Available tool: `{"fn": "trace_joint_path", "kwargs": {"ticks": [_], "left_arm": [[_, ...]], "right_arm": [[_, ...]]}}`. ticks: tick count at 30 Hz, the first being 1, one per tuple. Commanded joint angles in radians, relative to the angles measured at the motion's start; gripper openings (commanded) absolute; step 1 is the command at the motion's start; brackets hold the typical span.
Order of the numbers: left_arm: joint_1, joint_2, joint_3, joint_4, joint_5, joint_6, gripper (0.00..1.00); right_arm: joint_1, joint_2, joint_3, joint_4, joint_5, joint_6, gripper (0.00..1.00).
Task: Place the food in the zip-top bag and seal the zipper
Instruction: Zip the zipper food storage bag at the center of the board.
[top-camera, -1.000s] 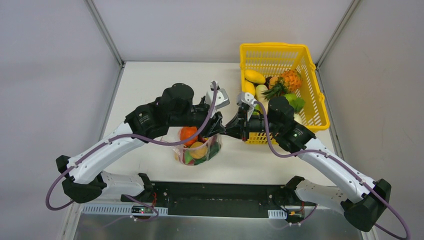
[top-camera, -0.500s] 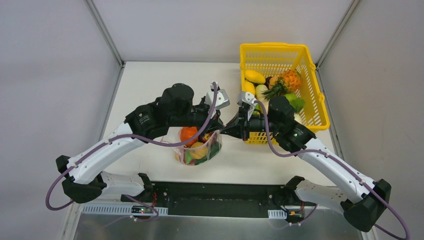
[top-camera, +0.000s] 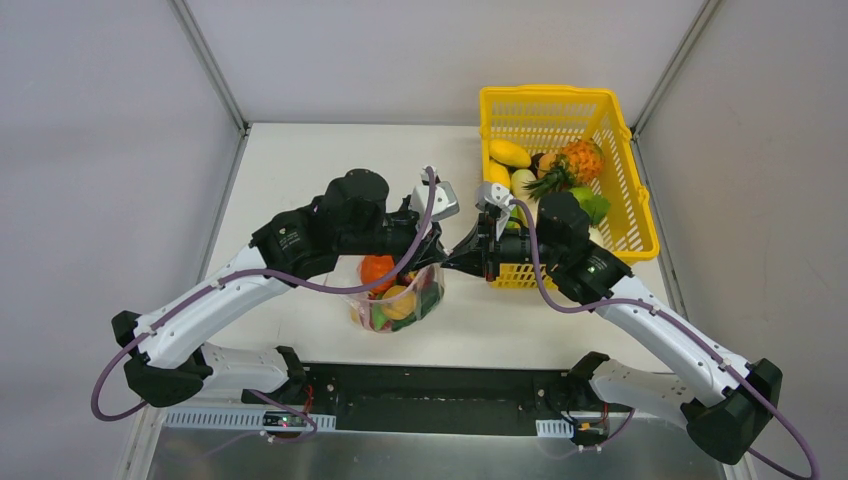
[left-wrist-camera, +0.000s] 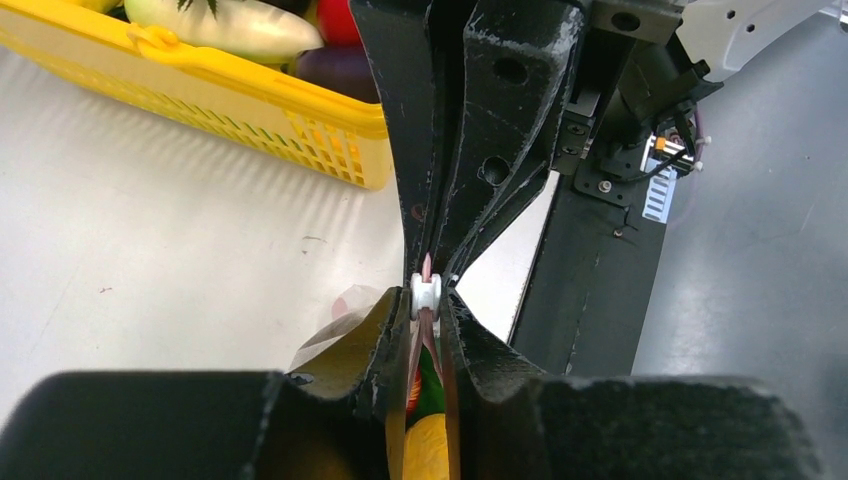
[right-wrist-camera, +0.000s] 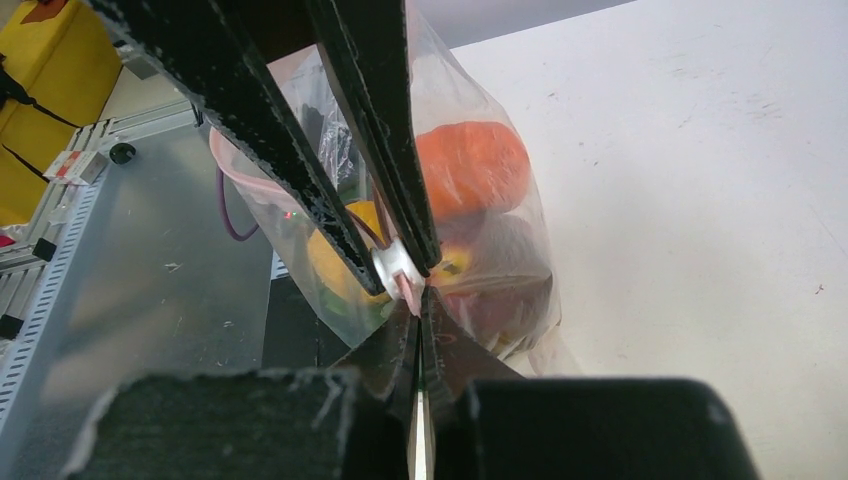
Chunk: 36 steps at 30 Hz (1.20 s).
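The zip-top bag (top-camera: 395, 298) hangs between my two grippers just above the table, holding several pieces of food: an orange one (top-camera: 377, 268), a yellow one (top-camera: 399, 301) and green ones. My left gripper (top-camera: 434, 247) is shut on the white slider (left-wrist-camera: 427, 293) of the pink zipper (left-wrist-camera: 427, 266). My right gripper (top-camera: 455, 259) is shut on the zipper's end (right-wrist-camera: 409, 291), tip to tip with the left one. The right wrist view shows the bag (right-wrist-camera: 500, 250), the orange food (right-wrist-camera: 470, 165) and the slider (right-wrist-camera: 392, 265). The left wrist view shows yellow food (left-wrist-camera: 432, 450) below the jaws.
A yellow lattice basket (top-camera: 632, 190) stands at the back right with a pineapple (top-camera: 575, 162), yellow fruits (top-camera: 509, 153) and a green one (top-camera: 590, 204). Its near corner (left-wrist-camera: 300, 110) is close behind the grippers. The table's front edge and black rail (top-camera: 430, 385) lie just below the bag.
My left gripper has closed on the zipper's slider. The bag has barely shifted.
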Motion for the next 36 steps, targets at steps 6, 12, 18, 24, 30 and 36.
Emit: {"fn": "trace_joint_path", "kwargs": {"ticks": [6, 12, 18, 24, 30, 36], "left_arm": [[-0.007, -0.036, -0.033, 0.042, 0.010, -0.004, 0.00], [-0.009, -0.063, -0.069, 0.098, -0.015, -0.025, 0.16], [-0.008, -0.044, -0.057, 0.106, 0.003, -0.042, 0.30], [-0.008, -0.034, -0.054, 0.128, 0.008, -0.052, 0.31], [-0.008, -0.025, -0.046, 0.129, 0.011, -0.052, 0.27], [-0.007, -0.020, -0.008, 0.049, 0.030, -0.008, 0.00]], "right_arm": [[-0.007, -0.028, 0.026, 0.080, -0.034, 0.009, 0.00], [-0.010, -0.030, 0.027, 0.080, -0.049, 0.007, 0.00], [-0.012, -0.029, 0.026, 0.080, -0.057, 0.003, 0.00], [-0.016, -0.030, 0.026, 0.080, -0.067, 0.001, 0.00], [-0.022, -0.028, 0.024, 0.078, -0.074, -0.002, 0.00], [-0.027, -0.034, 0.021, 0.079, -0.068, -0.004, 0.00]]}}
